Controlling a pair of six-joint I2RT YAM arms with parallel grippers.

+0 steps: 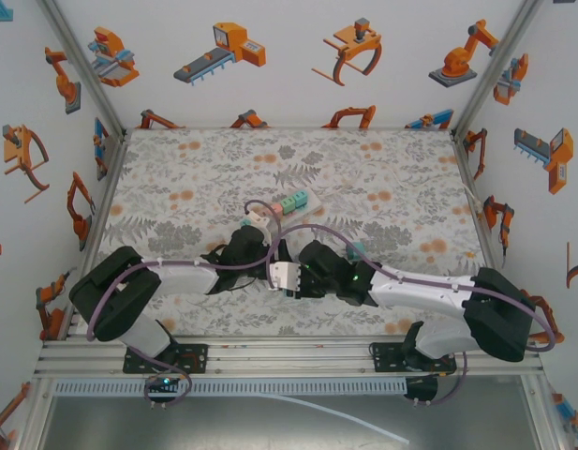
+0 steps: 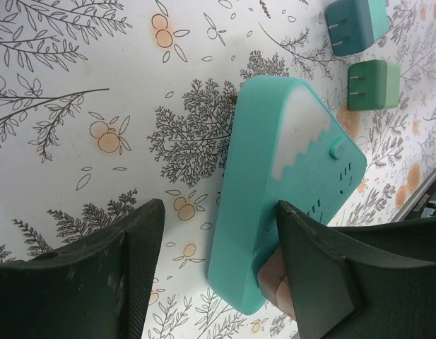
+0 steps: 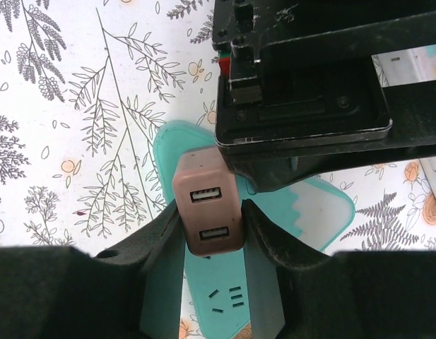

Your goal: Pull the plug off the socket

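Pink plug (image 3: 207, 205) is sitting clamped in your right gripper (image 3: 210, 227), sticking straight out of the teal socket (image 3: 323, 205); your left gripper (image 2: 218, 212) is straddling the socket's end, jaws wide.

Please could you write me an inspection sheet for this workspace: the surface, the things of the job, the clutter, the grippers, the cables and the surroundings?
Surface: table covered with a floral print.
Job's things: teal power strip lies flat. The brown plug with two USB ports stands on it.
Clutter: dark teal plug and green plug lie loose beyond the power strip.
Grippers: left gripper is open, with one finger touching the power strip and the other apart from it. Right gripper is shut on the brown plug.
Cables: purple cables run along both arms.
Surroundings: white walls with orange robot pictures, and a metal frame.
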